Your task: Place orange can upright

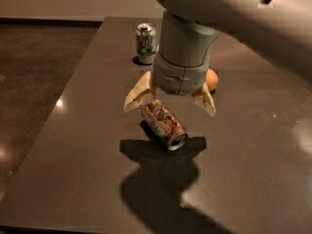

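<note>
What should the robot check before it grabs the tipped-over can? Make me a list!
1. The gripper is open: ok, its fingers are spread wide.
2. The gripper is over the orange can: ok, it hovers above the can's far end.
3. The orange can is upright: not ok, it lies on its side on the table.
4. The green can is out of the way: ok, it stands far behind.
5. The orange fruit is clear of the fingers: cannot tell, it sits close behind one.

End effector [170, 108] over orange can [165, 126], table [87, 130] ctr
</note>
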